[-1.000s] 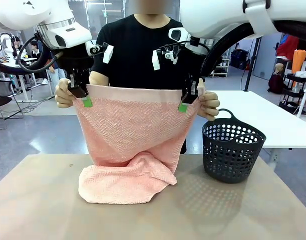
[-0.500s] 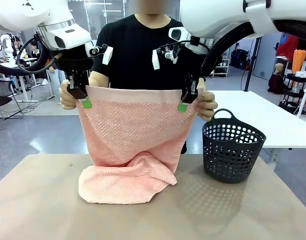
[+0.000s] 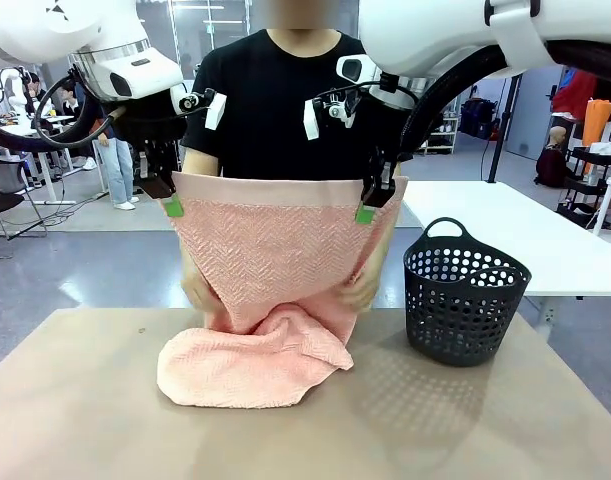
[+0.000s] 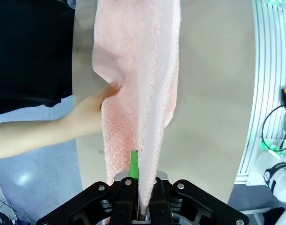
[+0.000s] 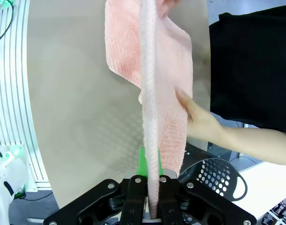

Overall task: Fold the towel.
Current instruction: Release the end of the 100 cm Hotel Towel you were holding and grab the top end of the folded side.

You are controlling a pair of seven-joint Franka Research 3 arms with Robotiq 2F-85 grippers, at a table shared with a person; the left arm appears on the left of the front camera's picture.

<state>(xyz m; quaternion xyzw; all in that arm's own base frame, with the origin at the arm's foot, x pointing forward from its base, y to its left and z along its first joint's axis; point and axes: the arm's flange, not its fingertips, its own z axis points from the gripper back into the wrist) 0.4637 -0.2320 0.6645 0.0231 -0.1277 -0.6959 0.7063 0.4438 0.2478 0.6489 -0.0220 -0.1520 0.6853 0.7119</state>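
Mid-fold, the towel point(image 3: 270, 255) was hung beneath the fingers point(image 3: 173, 206), corners clamped by left gripper point(image 3: 168, 196) and right gripper point(image 3: 371, 200); lowering seemed called for.

towel point(image 3: 270, 270) | salmon-pink, herringbone weave, plain hem on top | hangs upright, frame centre | lower end bunched on bench

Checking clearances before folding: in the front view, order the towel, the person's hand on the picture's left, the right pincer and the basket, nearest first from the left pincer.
1. towel, clamped in the left pincer.
2. person's hand, just below, at the towel's edge.
3. right pincer, across at the other top corner.
4. basket, farthest, picture's right.
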